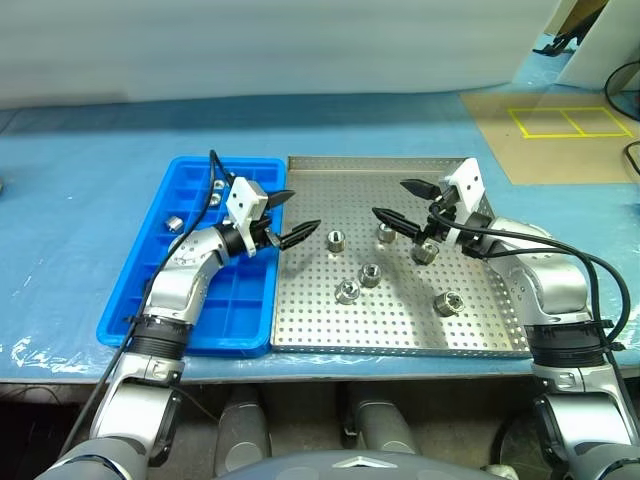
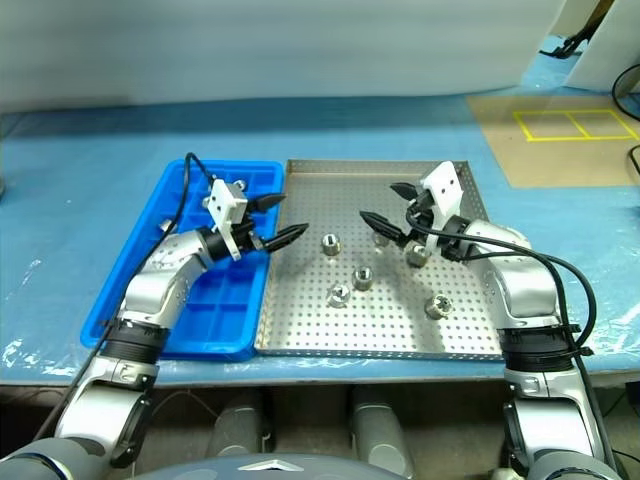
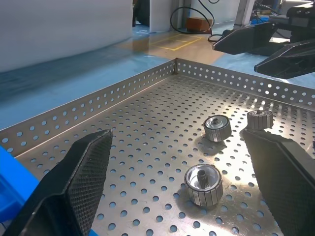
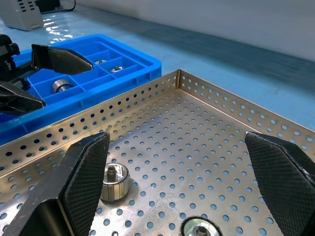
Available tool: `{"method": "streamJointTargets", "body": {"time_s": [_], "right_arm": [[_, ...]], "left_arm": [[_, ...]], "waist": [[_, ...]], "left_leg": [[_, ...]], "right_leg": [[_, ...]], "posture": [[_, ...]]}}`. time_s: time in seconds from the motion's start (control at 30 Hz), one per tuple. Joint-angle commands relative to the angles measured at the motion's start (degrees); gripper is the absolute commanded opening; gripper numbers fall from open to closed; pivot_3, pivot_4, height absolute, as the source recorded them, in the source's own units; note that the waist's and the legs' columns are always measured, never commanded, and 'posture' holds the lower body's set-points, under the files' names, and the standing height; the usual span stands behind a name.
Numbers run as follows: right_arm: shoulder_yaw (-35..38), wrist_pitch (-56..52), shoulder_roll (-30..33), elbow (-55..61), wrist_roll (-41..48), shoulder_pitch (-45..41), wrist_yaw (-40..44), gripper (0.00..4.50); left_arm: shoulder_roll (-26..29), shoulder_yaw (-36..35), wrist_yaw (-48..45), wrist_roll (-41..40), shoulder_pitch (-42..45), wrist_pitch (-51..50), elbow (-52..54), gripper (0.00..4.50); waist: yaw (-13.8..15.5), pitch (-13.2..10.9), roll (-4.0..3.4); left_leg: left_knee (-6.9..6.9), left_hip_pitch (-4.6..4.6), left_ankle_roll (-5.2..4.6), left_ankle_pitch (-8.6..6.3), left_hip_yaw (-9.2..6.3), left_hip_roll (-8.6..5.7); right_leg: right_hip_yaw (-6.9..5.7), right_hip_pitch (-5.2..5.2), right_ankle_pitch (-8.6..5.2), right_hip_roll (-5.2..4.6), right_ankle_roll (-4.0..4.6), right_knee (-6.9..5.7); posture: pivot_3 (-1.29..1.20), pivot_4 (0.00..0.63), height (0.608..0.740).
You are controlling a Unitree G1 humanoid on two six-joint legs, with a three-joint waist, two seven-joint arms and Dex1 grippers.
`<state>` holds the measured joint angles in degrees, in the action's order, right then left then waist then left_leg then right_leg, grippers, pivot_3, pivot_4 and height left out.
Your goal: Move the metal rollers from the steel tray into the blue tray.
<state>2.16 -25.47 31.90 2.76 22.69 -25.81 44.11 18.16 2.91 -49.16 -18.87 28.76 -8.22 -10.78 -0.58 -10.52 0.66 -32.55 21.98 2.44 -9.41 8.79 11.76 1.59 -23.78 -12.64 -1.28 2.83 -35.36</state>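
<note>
Both claws, left (image 1: 289, 218) & right (image 1: 404, 203), spread wide, empty, over steel tray (image 1: 400, 330); metal rollers (image 1: 370, 273) scattered below, blue tray (image 1: 130, 320) alongside.

A workshop or robotics lab bench. A work table (image 1: 80, 200) is wrapped in blue plastic sheeting, with a perforated steel tray (image 1: 400, 330) and a blue tray (image 1: 190, 175) of small compartments for sorting parts. On the table's far right, yellow tape squares (image 1: 570, 122) mark a tan patch, black cables (image 1: 625, 75) trail nearby, and a pale wall or screen (image 1: 280, 45) stands behind.
</note>
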Motion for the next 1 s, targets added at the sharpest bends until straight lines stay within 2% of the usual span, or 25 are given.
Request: {"method": "streamJointTargets", "body": {"time_s": [0.03,0.23,0.5,0.67,1.0], "right_arm": [[2.3,0.5,1.0,2.9,0.7,0.1,-0.1,4.50],[2.4,0.7,1.3,3.5,-0.1,0.6,-1.4,4.50],[6.1,-1.6,1.6,8.4,1.4,5.1,-5.5,4.50],[9.8,-3.4,1.8,13.3,1.7,10.4,-8.6,4.50],[14.2,-5.5,1.1,21.6,3.6,17.6,-12.8,4.50]], "left_arm": [[0.0,0.1,-0.9,-0.1,1.2,0.2,0.7,4.47],[-0.1,0.4,-1.9,-0.1,2.0,-0.1,-0.1,4.47],[1.1,5.6,-6.5,3.7,9.7,-5.4,-8.2,4.47],[-0.2,8.3,-10.7,6.5,17.2,-4.3,-17.8,4.47],[-2.5,11.9,-14.8,13.5,25.7,-0.2,-32.8,4.47]], "waist": [[0.0,0.0,0.00],[-0.1,0.0,0.00],[-0.3,0.0,-0.01],[-0.8,0.0,-0.03],[-3.5,0.0,-0.04]], "left_leg": [[0.00,0.00,0.00,0.00,0.00,0.00],[0.02,0.00,0.00,0.00,0.00,0.00],[0.03,0.01,0.00,0.00,0.06,0.00],[0.07,-0.01,-0.04,-0.02,0.10,-0.02],[0.01,-0.14,-0.47,-0.28,0.15,-0.09]], "right_leg": [[0.00,0.00,0.00,0.00,0.00,0.00],[0.00,0.00,0.00,0.00,0.00,0.04],[0.02,0.04,0.01,0.00,-0.02,0.16],[0.06,0.13,0.07,0.02,-0.11,0.37],[0.13,0.50,0.12,0.00,-0.20,0.75]], "posture": [[-0.27,0.150,0.740],[-0.31,0.150,0.740],[-0.44,0.150,0.740],[-0.51,0.150,0.740],[-0.62,0.150,0.740]]}}
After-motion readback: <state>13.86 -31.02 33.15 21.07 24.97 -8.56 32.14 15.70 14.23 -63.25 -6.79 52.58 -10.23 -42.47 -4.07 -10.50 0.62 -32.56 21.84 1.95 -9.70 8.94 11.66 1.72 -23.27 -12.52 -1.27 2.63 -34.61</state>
